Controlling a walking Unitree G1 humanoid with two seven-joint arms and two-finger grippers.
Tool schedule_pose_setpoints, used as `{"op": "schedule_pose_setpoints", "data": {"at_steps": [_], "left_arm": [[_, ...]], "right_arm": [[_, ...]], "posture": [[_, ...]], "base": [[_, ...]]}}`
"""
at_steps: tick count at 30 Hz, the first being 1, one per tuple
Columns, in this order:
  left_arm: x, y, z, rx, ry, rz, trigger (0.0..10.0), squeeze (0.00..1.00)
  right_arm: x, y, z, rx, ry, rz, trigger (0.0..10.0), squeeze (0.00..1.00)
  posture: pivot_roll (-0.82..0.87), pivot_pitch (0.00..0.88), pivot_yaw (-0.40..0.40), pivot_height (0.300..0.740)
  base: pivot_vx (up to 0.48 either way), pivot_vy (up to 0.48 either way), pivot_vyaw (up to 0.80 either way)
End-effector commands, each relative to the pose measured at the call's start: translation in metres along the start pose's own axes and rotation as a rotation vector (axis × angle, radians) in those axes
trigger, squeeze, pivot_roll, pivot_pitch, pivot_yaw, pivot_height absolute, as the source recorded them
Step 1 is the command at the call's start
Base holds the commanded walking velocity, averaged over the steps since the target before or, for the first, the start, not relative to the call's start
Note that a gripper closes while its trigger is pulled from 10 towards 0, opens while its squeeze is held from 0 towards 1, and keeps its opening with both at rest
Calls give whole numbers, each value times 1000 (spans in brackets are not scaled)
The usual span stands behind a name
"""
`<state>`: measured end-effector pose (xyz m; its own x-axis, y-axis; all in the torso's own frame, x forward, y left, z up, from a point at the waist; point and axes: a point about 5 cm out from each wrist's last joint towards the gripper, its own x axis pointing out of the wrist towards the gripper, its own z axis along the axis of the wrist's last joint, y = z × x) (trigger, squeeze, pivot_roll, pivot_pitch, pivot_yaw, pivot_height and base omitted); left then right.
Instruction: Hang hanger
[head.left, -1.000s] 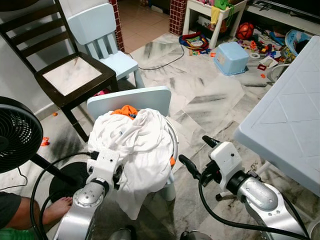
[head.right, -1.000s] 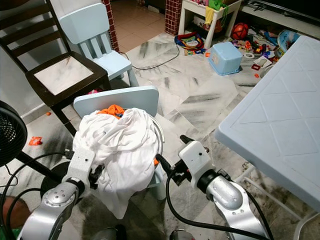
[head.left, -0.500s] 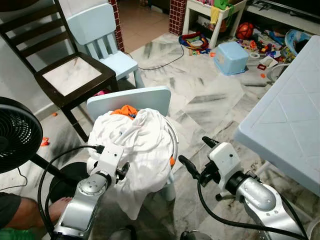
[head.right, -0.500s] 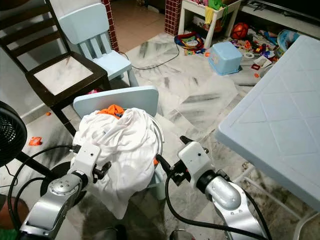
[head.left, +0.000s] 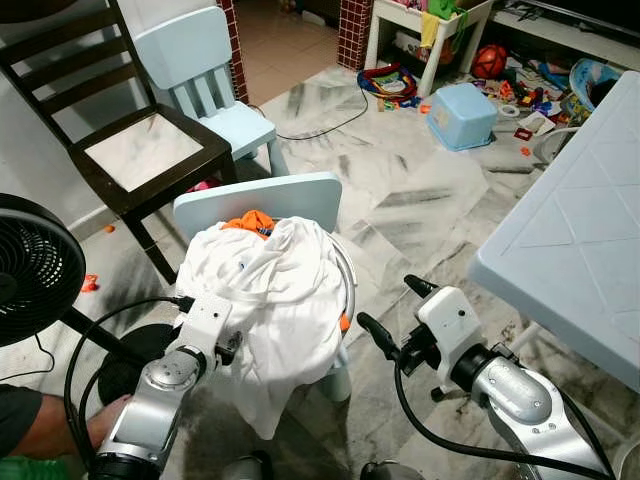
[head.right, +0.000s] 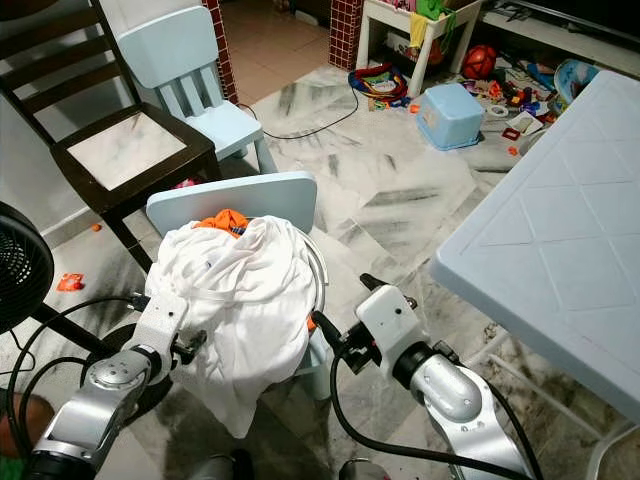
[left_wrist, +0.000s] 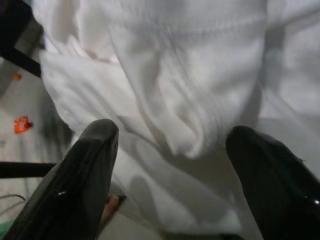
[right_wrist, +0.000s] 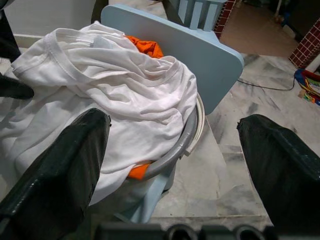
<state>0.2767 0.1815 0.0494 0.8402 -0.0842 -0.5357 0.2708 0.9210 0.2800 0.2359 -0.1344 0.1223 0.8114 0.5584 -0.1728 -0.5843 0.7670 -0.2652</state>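
Reaching in, left gripper (left_wrist: 167, 165) spread wide at the crumpled white cotton shirt (head.left: 275, 290); right gripper (right_wrist: 172, 165) also spread. I'd pinch a thick fold.

Between and just ahead of the two grippers: a small chair (head.left: 262, 197) with a basket (right_wrist: 186, 140) on its seat, heaped with a shirt (head.left: 275, 285) draped over the rim, another garment (head.left: 250, 220) under it at the back. Left gripper (left_wrist: 172, 150) spread wide against the shirt's near side; right gripper (head.left: 392, 315) spread too, just beside the basket's right rim, apart from it. Left of the left gripper: a standing fan (head.left: 35, 270) and a person's foot (head.right: 20, 410) on the floor. Beyond the small chair: a larger chair (head.left: 130, 150) and a second small chair (head.left: 205, 75). Right of the right gripper: a table (head.left: 580, 240). Far ahead: a tub (head.left: 462, 115) among scattered toys (head.left: 525, 95).
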Motion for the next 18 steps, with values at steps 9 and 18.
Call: {"op": "schedule_pose_setpoints", "data": {"at_steps": [9, 18], "left_arm": [[-7, -9, 25, -74, -94, -8, 10000, 0], [-14, -20, 22, -124, -75, -19, 10000, 1000]], "right_arm": [[-2, -2, 2, -24, -7, 9, 10000, 0], [0, 2, 1, -24, -9, 18, 10000, 0]], "posture": [[-79, 164, 4, 740], [-74, 160, 3, 740]], "base": [[0, 0, 0], [0, 0, 0]]}}
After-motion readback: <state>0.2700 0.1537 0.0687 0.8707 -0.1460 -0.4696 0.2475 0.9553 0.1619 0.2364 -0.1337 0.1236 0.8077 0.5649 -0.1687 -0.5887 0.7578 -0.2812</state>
